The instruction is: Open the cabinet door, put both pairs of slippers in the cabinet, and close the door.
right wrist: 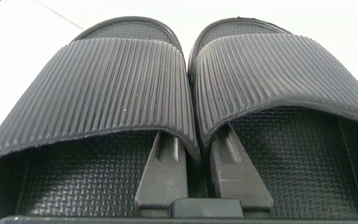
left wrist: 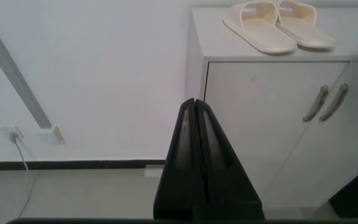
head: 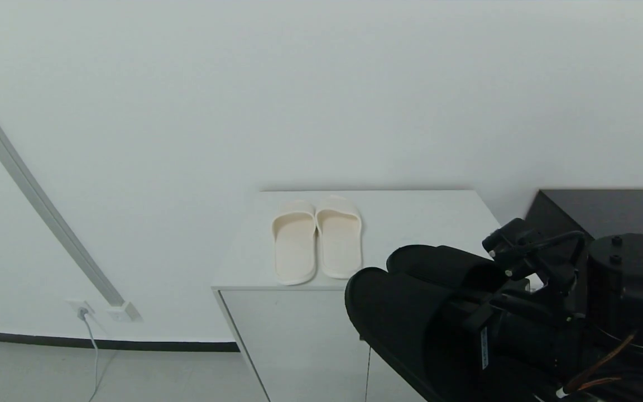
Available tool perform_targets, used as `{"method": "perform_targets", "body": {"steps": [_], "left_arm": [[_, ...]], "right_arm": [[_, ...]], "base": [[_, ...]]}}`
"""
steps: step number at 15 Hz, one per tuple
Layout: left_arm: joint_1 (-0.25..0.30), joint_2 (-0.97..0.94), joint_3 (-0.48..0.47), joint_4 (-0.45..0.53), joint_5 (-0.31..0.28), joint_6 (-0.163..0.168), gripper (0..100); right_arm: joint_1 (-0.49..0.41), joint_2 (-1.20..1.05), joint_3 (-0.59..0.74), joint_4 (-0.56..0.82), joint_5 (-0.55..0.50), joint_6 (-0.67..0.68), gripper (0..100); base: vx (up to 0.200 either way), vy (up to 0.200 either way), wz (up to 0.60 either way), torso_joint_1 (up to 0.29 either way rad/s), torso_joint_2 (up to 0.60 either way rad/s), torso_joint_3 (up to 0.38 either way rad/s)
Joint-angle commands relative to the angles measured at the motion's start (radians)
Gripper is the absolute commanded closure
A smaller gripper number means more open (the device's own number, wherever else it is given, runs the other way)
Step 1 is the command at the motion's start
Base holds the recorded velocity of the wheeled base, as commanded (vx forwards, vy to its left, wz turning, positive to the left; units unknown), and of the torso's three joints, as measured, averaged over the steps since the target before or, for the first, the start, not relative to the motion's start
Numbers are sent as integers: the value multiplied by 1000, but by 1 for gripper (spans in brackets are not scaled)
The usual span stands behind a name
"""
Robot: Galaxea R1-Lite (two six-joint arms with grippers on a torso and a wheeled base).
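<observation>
Pinching the black slippers together in the right gripper. Pointing the empty, shut left gripper toward the left edge of the closed cabinet.

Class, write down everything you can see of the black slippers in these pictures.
The black slippers are a pair of slides, side by side, with ribbed straps and diamond-textured footbeds, rubbery-looking. The right gripper holds them aloft, a finger under each strap, pinching their adjoining inner walls. They are tilted, before the white cabinet.
</observation>
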Motion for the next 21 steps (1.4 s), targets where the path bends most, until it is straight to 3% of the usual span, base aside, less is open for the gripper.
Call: {"method": "perform_targets", "body": {"steps": [1, 21], "left_arm": [[0, 1, 0, 0, 1, 0, 100], [0, 1, 0, 0, 1, 0, 100]], "right_arm": [[-1, 7, 3, -1, 0, 0, 100], [2, 10, 38, -8, 3, -20, 100]], "base": [[-200, 0, 0, -12, -2, 7], [-10, 0, 0, 0, 0, 0]]}}
